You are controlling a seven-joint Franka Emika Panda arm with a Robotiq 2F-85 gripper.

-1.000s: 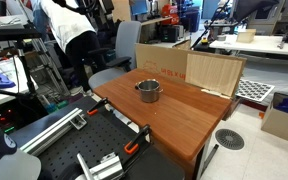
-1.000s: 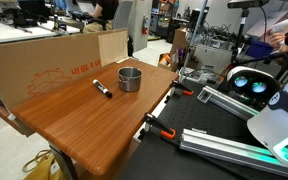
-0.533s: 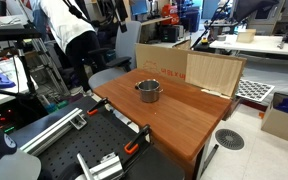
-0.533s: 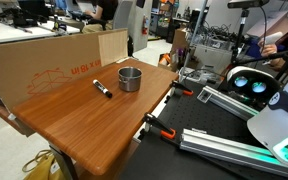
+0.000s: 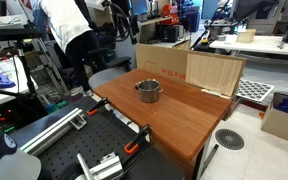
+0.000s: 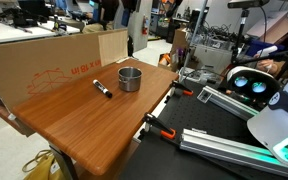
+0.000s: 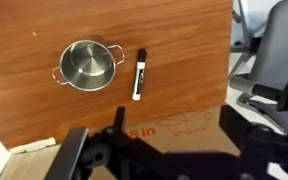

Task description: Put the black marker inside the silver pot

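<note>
In the wrist view the marker (image 7: 139, 74) lies flat on the desk (image 7: 189, 40), ahead of the hand (image 7: 154, 158). Its long axis points straight away from the hand. The line between the two fingers runs across that axis, so I judge little or no wrist turn is needed before coming down on it. The hand is spread wide with nothing between the fingers. It hangs well above the desk, over the edge where the cardboard box (image 7: 189, 125) stands, and both exterior views show it.

The pot (image 7: 87, 65) stands upright and empty just beside the marker, side on to it, with a narrow strip of bare wood between them. In an exterior view the marker (image 6: 102, 88) lies crosswise on the desk, running from the box edge toward the edge nearest the robot. There the pot (image 6: 130, 78) is on the side toward the far corner. Nothing lies over the marker. The nearby pot rim is probably the one thing a spread finger could knock.
</note>
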